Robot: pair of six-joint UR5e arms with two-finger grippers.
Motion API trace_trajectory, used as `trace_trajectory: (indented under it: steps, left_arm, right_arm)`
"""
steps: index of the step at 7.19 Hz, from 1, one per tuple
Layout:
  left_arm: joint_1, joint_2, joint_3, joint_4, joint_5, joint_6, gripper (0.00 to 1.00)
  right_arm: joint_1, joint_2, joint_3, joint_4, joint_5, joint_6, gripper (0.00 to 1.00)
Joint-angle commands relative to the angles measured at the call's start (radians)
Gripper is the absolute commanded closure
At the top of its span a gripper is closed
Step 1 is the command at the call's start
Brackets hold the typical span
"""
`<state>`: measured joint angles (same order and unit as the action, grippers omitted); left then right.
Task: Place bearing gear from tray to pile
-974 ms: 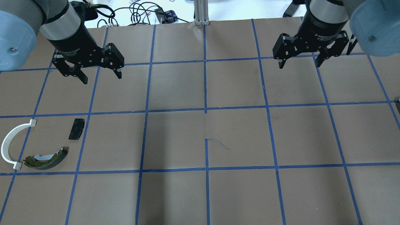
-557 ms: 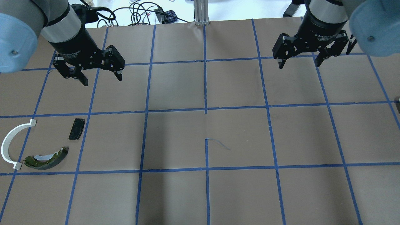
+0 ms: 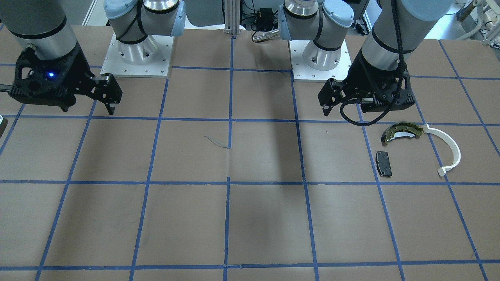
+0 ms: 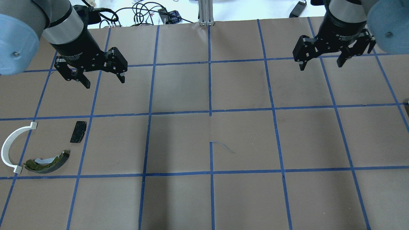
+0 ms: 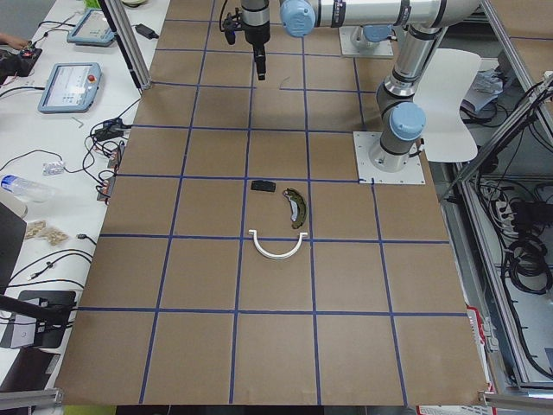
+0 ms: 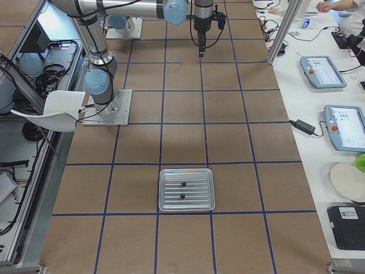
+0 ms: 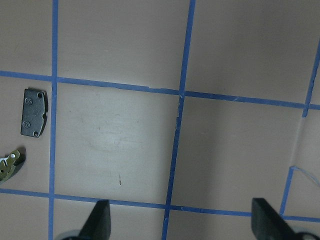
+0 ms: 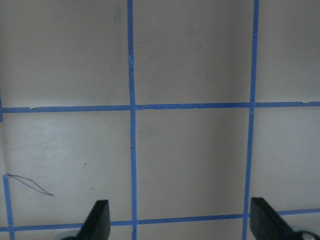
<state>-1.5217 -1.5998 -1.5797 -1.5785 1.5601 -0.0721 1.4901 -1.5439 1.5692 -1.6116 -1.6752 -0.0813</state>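
The pile lies at the table's left in the overhead view: an olive-gold brake shoe (image 4: 48,162), a white plastic arc (image 4: 12,147) and a small dark pad (image 4: 78,131). The pad also shows in the left wrist view (image 7: 34,112). A ribbed metal tray (image 6: 162,190) shows whole only in the exterior right view, with two small dark bearing gears (image 6: 183,184) on it. My left gripper (image 4: 104,82) is open and empty, hanging beyond the pile. My right gripper (image 4: 320,66) is open and empty over the far right of the table, well away from the tray.
Brown paper with a blue tape grid covers the table. Cables (image 4: 137,14) and an aluminium post (image 4: 206,12) sit beyond the far edge. The two arm bases (image 3: 136,54) stand at the robot's side. Tablets (image 6: 322,71) lie on a side bench.
My right gripper has moved to the right and slightly toward the far edge, still open. My left gripper has hardly moved. The pile is unchanged.
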Motion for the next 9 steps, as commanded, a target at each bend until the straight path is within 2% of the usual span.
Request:
trace_trajectory:
  steps: [1,3,5,7,9]
  left_arm:
    - [0.0,0.0,0.0,0.0,0.0,0.0,0.0]
    - [0.0,0.0,0.0,-0.001,0.0,0.0,0.0]
    - [0.0,0.001,-0.002,0.0,0.0,0.0,0.0]
    - [0.0,0.001,-0.003,0.0,0.003,0.0,0.0]
    - [0.0,0.001,-0.003,0.0,0.003,0.0,0.0]
  right_arm:
    - [-0.161,0.004,0.029,-0.002,-0.034,-0.23,0.0]
    - [-0.42,0.018,0.112,-0.052,-0.031,-0.534,0.0]
    - [-0.662,0.137,0.178,-0.303,-0.011,-0.893,0.0]
    - [-0.824,0.337,0.14,-0.494,0.032,-1.093,0.02]
    - [-0.908,0.47,0.082,-0.543,0.048,-1.196,0.1]
